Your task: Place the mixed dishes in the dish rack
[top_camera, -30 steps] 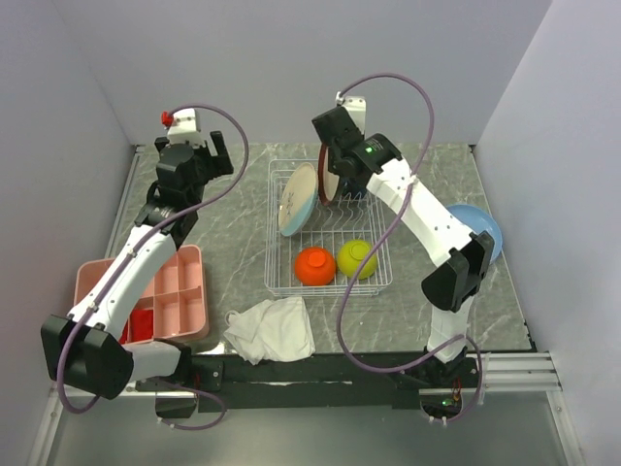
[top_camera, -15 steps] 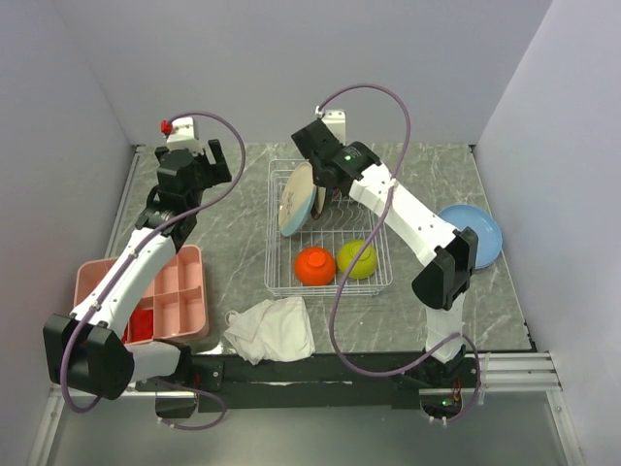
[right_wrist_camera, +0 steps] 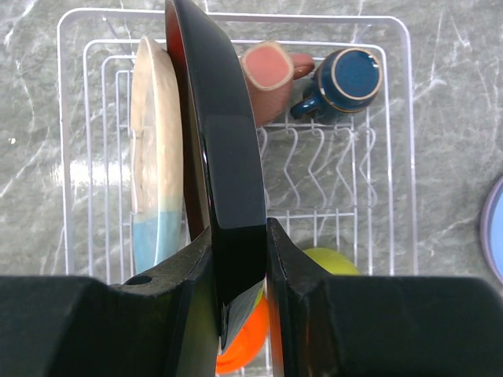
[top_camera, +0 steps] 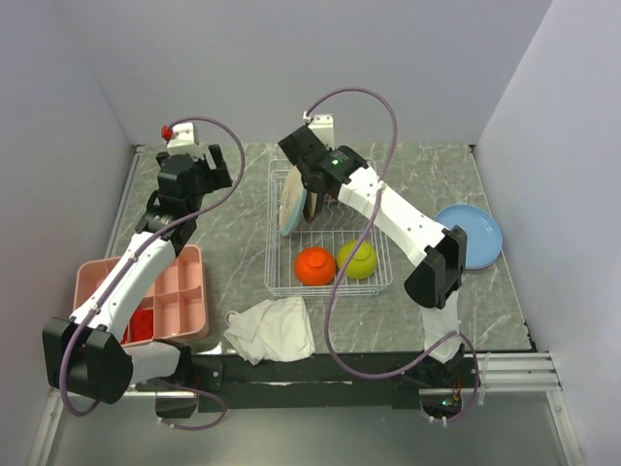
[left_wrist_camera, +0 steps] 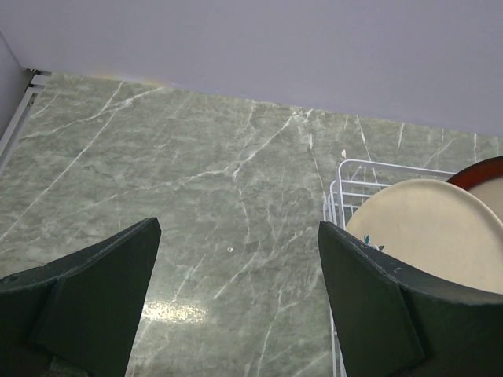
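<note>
At the near end of the dish rack [top_camera: 275, 282] sit the orange bowl [top_camera: 315, 265] and lime-green bowl [top_camera: 357, 258]. The light-blue plate [top_camera: 475, 233] waits on the bench at right. Further back, the right claw [right_wrist_camera: 236, 263], clamped on an upright dark red-rimmed plate [right_wrist_camera: 220, 157], has swung left, now just beside the cream-and-blue plate [right_wrist_camera: 153, 157], so slotting looks imminent. Far-left, the left claw [left_wrist_camera: 236, 236] is wide and empty.

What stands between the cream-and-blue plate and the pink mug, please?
A dark plate, gripped on edge by the right hand, stands between the cream-and-blue plate and the pink mug; the right wrist view shows it.
</note>
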You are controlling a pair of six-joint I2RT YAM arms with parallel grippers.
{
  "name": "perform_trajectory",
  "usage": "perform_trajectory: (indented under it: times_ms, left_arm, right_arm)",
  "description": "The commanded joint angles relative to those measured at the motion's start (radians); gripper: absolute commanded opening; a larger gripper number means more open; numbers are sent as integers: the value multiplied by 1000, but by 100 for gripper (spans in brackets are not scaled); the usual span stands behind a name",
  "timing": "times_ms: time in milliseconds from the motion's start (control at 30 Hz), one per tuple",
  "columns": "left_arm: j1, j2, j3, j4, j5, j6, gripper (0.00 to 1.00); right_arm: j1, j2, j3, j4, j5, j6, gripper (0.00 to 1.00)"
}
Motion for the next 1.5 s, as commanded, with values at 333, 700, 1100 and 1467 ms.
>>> perform_trajectory:
  times_ms: [333,700,1100,1467]
  left_arm:
    - [5,-20,-7,30,29,-29,87]
    - [11,-18,1,25,39,-40,87]
    - [14,5,18,25,65,-55,86]
    - [14,32,24,35,107,-83,84]
  right_arm:
    - [33,61,79,76,103,105,0]
    - [56,87,15,-21,161,253,0]
    - [46,133,101,71,215,140,32]
    - [-55,-34,-39,152,218,16,45]
